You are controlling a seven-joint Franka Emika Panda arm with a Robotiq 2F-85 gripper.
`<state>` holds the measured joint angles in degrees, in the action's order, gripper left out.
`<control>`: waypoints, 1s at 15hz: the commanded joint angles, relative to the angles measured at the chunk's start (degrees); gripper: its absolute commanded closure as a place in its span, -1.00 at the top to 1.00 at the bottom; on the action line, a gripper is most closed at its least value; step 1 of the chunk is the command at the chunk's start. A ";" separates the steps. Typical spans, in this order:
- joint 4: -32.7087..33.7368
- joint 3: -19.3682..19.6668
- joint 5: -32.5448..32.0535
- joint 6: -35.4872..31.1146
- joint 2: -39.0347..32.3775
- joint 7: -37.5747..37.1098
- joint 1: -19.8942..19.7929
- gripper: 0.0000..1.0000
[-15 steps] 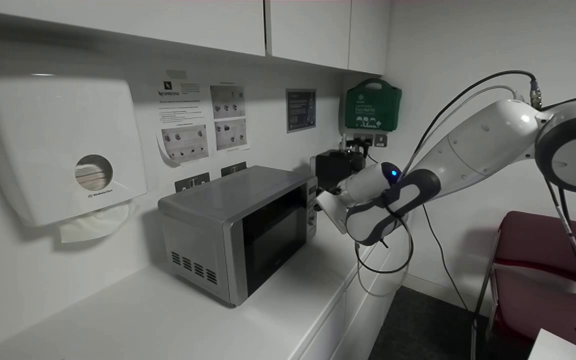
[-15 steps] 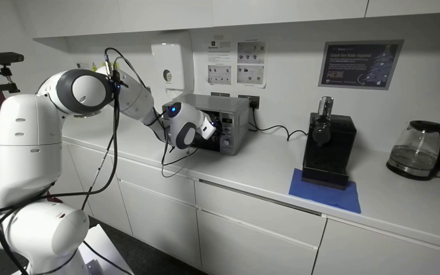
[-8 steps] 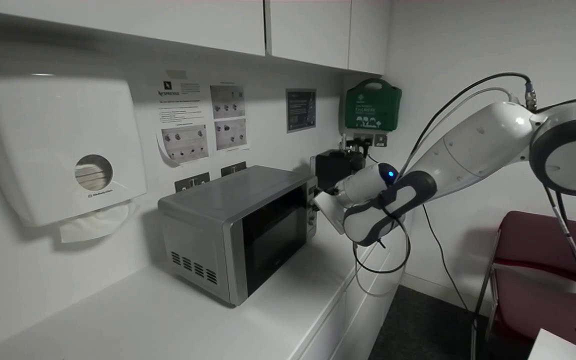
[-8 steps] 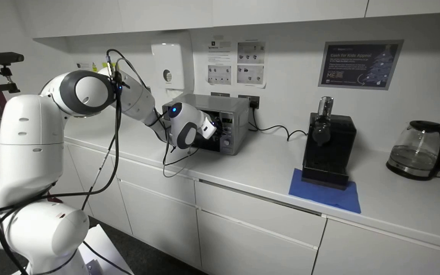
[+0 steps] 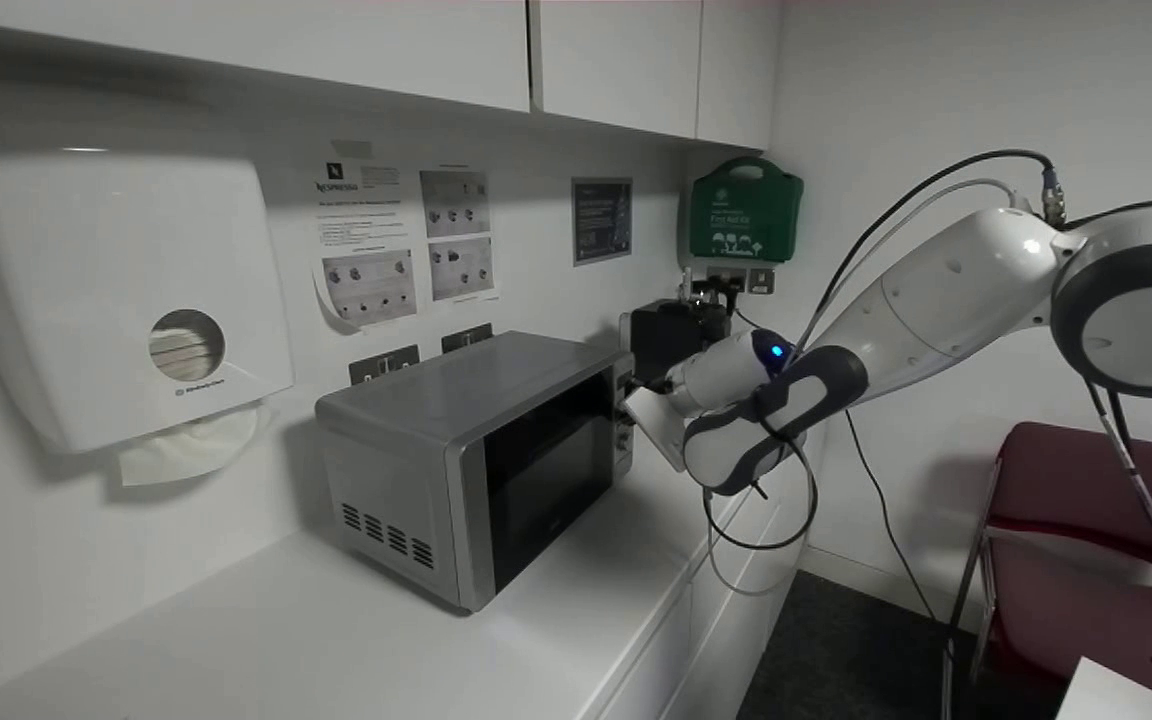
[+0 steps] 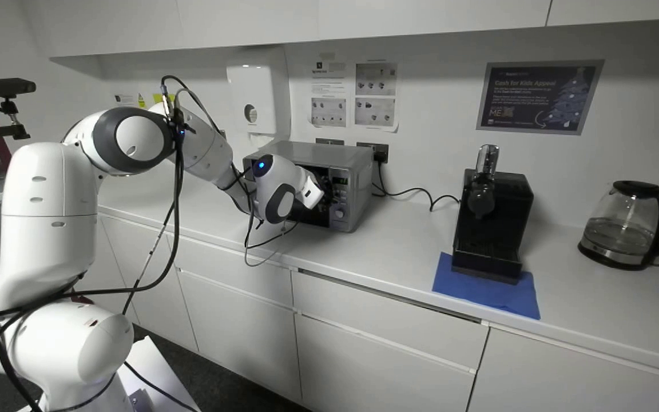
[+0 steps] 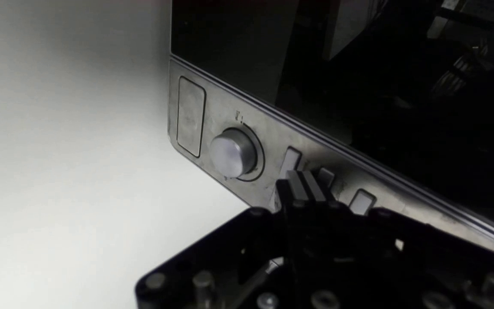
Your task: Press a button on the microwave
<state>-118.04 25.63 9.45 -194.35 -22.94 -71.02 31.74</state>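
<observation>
The microwave [image 5: 476, 385] is a silver-grey box on the worktop; it also shows in an exterior view [image 6: 321, 151], partly behind my arm. In the wrist view its control panel [image 7: 219, 109] has a round knob [image 7: 232, 153] and several small buttons, among them a long one [image 7: 290, 161], a small dark one [image 7: 326, 176] and a pale one [image 7: 362, 201]. My gripper [image 7: 305, 182] is shut with nothing between its fingers. Its tips are at the panel, over the lower part of the long button and beside the dark one. I cannot tell if they touch.
A black coffee machine [image 6: 492, 223] on a blue cloth [image 6: 487, 289] and a glass kettle [image 6: 621, 229] stand further along the worktop [image 6: 386, 252]. A white dispenser [image 5: 126, 270] hangs on the wall. Cupboards [image 5: 626, 65] overhang the worktop. Cables [image 5: 811, 500] loop below my wrist.
The arm has shifted slightly toward the microwave, with the elbow moving most. The gripper has edged a little closer to the panel. The microwave has not moved.
</observation>
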 commanded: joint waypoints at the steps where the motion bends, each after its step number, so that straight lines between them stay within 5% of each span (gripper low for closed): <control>1: 1.98 1.15 0.28 1.75 -0.60 0.42 1.17 -1.00; 15: 1.36 0.90 -0.25 0.77 0.64 0.88 1.83 -1.00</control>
<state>-118.03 25.65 9.45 -194.33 -22.99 -71.02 32.12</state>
